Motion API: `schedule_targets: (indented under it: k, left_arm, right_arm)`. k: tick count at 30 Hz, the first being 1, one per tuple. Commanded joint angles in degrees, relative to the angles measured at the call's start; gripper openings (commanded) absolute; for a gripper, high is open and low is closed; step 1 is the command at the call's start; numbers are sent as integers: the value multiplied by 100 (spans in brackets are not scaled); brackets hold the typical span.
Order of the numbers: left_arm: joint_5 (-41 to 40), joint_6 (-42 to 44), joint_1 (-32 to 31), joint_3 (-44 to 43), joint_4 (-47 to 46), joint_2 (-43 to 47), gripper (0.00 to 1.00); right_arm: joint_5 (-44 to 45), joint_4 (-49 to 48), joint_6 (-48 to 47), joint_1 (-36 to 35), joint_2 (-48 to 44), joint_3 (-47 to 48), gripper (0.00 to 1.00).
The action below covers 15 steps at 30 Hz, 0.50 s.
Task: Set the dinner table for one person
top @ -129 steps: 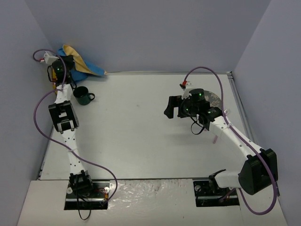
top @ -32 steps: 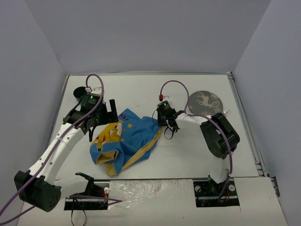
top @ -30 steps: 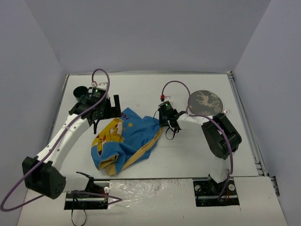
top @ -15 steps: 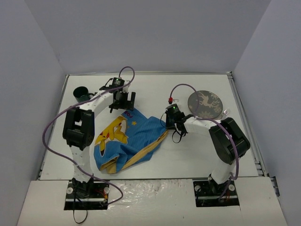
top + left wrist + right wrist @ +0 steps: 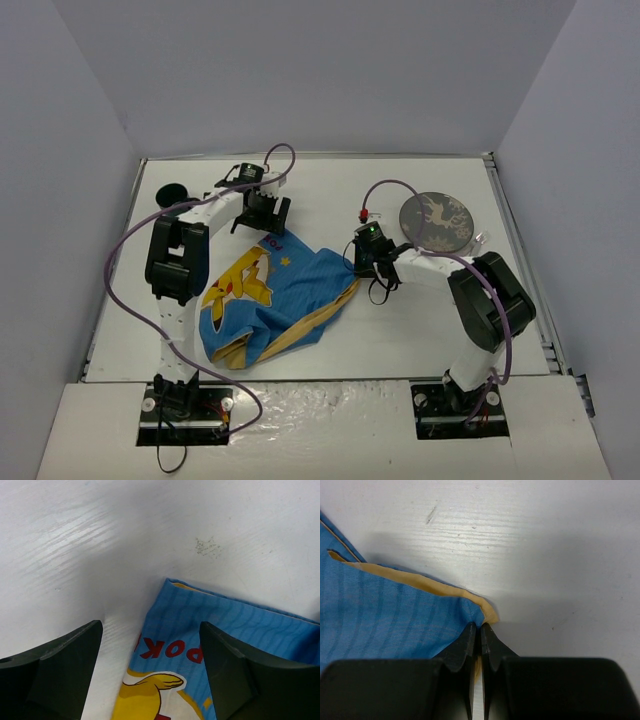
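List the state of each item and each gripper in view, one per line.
Placemat: rumpled, only partly spread, near edge folded over.
Plate: lying flat, nothing on it, apart from the placemat.
Mug: at the far left, apart from both grippers.
Left gripper: open, over the placemat's far corner.
Right gripper: shut on the placemat's right corner.

Matt, faintly grained dinner table point(image 5: 420, 320); ribbed cloth placemat point(image 5: 285, 285).

Placemat point(image 5: 285, 295), plate point(image 5: 435, 218), cup point(image 5: 168, 193) on dinner table point(image 5: 310, 190)
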State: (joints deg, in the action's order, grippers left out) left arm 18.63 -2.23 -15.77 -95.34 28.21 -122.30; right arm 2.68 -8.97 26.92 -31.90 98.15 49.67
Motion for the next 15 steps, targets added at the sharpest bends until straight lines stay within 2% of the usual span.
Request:
schedule_targets:
  k: [1, 15]
  left_arm:
    - [306, 409, -17, -22, -96, 98, 72]
    - [-202, 399, -438, 68, -179, -250, 49]
  right_arm:
    - [-46, 167, -46, 42, -324, -3, 0]
    - [5, 167, -7, 52, -542, -124, 0]
